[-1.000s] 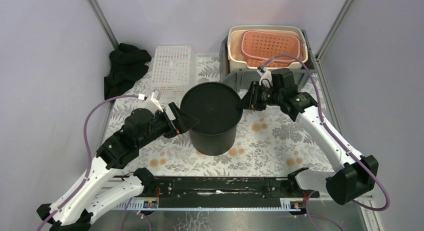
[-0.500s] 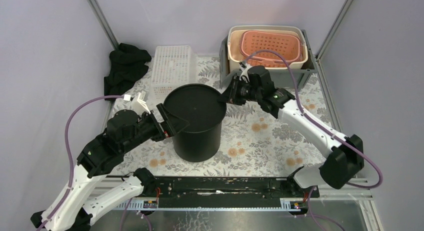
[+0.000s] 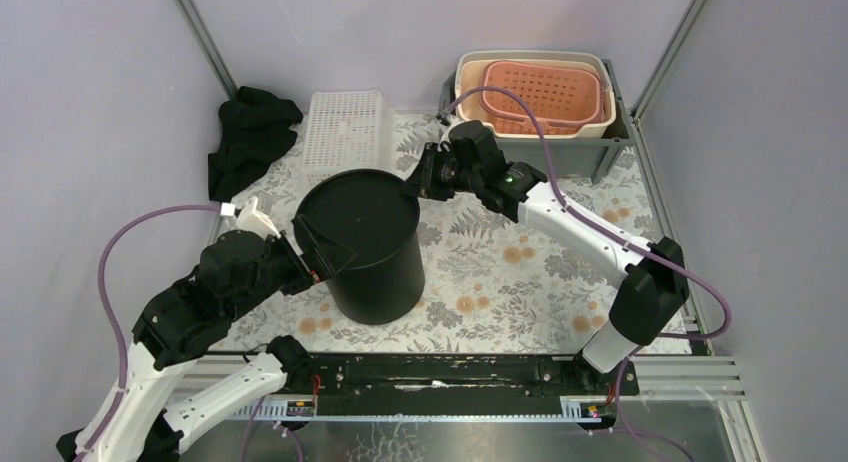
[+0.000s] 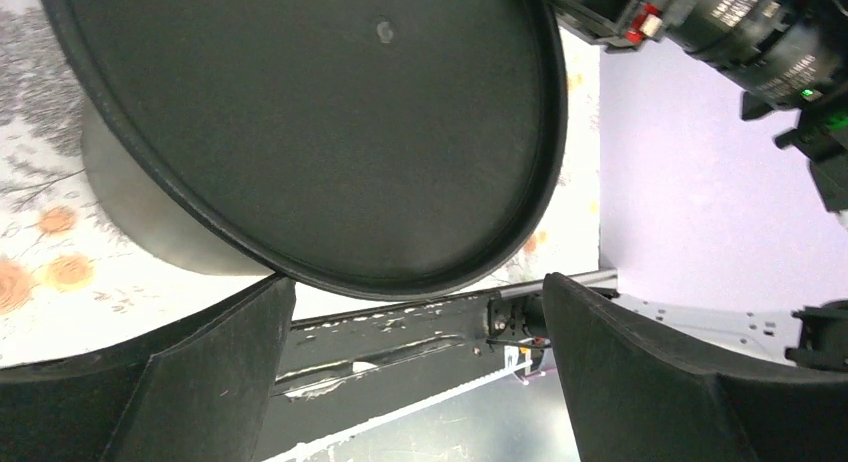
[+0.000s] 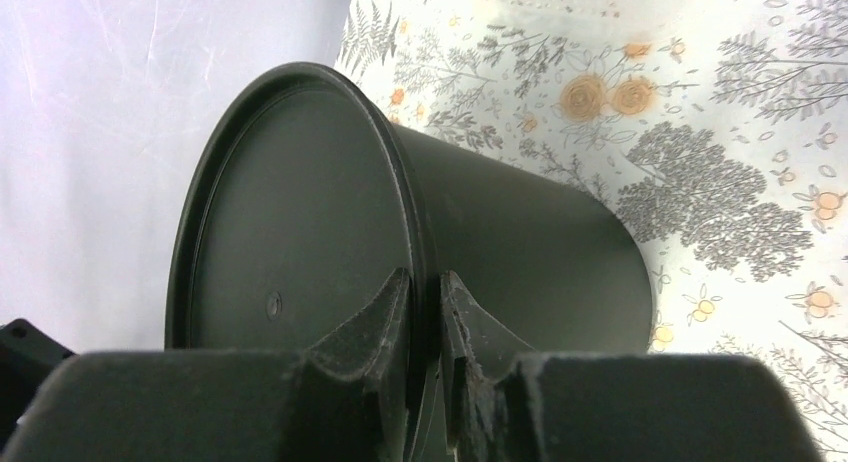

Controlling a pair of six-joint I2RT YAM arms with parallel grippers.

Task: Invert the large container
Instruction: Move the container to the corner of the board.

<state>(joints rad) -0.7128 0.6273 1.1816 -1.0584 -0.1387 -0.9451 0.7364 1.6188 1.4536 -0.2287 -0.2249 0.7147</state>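
Observation:
The large container (image 3: 372, 265) is a black round tub standing on the flowered mat, a flat closed face with a raised rim on top. My right gripper (image 3: 411, 181) is shut on that rim at its far right side; in the right wrist view the fingers (image 5: 390, 312) pinch the thin rim of the container (image 5: 520, 252). My left gripper (image 3: 316, 252) is open at the container's near left side. In the left wrist view its wide-set fingers (image 4: 205, 367) sit just below the rim of the container (image 4: 300, 132), with nothing between them.
A white perforated basket (image 3: 346, 132) lies upside down behind the container, with a black cloth (image 3: 250, 132) to its left. At the back right a beige tub (image 3: 470, 97) holds an orange basket (image 3: 545, 92). A black rail (image 3: 450, 372) runs along the near edge.
The container has shifted left across the mat with the right gripper on its rim, and that gripper has closed tighter. The left arm has drawn back to the left, still open.

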